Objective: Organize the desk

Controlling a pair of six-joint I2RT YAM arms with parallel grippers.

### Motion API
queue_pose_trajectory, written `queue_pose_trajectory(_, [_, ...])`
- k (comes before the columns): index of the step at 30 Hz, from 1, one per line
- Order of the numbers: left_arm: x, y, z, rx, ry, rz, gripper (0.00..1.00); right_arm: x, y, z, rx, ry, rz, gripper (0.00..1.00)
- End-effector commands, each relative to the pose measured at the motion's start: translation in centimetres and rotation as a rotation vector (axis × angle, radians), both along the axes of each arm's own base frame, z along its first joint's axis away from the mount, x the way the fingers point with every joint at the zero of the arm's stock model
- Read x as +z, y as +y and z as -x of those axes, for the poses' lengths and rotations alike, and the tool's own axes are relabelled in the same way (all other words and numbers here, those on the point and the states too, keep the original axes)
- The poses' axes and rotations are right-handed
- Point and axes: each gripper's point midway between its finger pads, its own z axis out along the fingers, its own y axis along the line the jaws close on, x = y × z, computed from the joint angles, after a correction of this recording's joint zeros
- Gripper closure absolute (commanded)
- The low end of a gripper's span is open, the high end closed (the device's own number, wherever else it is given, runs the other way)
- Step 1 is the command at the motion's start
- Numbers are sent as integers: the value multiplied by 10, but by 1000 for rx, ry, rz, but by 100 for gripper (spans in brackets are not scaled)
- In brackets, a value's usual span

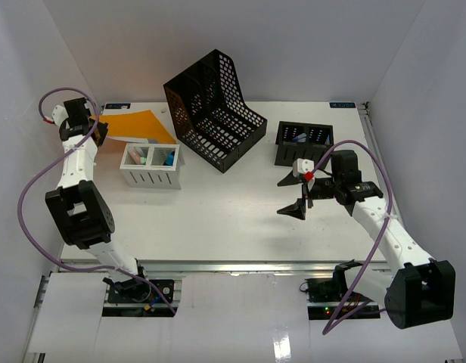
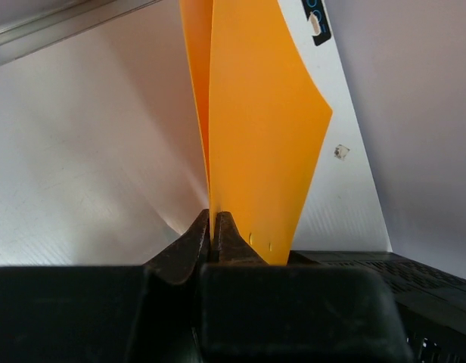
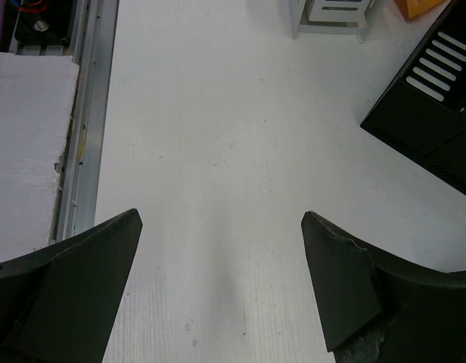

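Note:
The white desk (image 1: 218, 219) has a silvery rail (image 1: 240, 267) along its front edge. My left gripper (image 1: 103, 131) is at the far left corner, shut on the edge of a thin orange folder (image 1: 138, 125). In the left wrist view the folder (image 2: 256, 136) stands up from between my closed fingertips (image 2: 214, 227). My right gripper (image 1: 290, 195) is open and empty over the right middle of the desk. In the right wrist view its gripper (image 3: 222, 219) has only bare desk (image 3: 218, 113) between the fingers.
A black mesh file rack (image 1: 214, 110) stands at the back centre. A white slotted box (image 1: 151, 166) with small items is left of it. A small black tray (image 1: 303, 142) is at the back right. The right wrist view shows the rack (image 3: 437, 113) and rail (image 3: 89, 113).

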Motion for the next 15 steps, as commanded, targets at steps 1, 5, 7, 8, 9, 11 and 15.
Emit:
queue_pose_trajectory(1, [87,0,-5,-44,-186,-91,100,3,2,3,24,-16,-13,7])
queue_pose_trajectory(5, [117,-4,-8,-82,-259,-124,100,3,2,4,25,-13,-13,7])
queue_pose_trajectory(7, [130,-6,-10,-98,-289,-131,100,3,2,3,25,-14,-13,7])
queue_pose_trajectory(8, [138,-7,-10,-104,-308,-134,100,3,2,4,26,-11,-14,7])
queue_pose_trajectory(9, [145,-8,-9,-106,-323,-138,100,3,2,4,26,-12,-14,7])
queue_pose_trajectory(11, [156,-9,-8,-106,-348,-146,100,3,2,4,27,-11,-14,7])
queue_pose_trajectory(15, [181,-13,-3,-116,-405,-151,100,1,2,4,28,-4,-14,7])
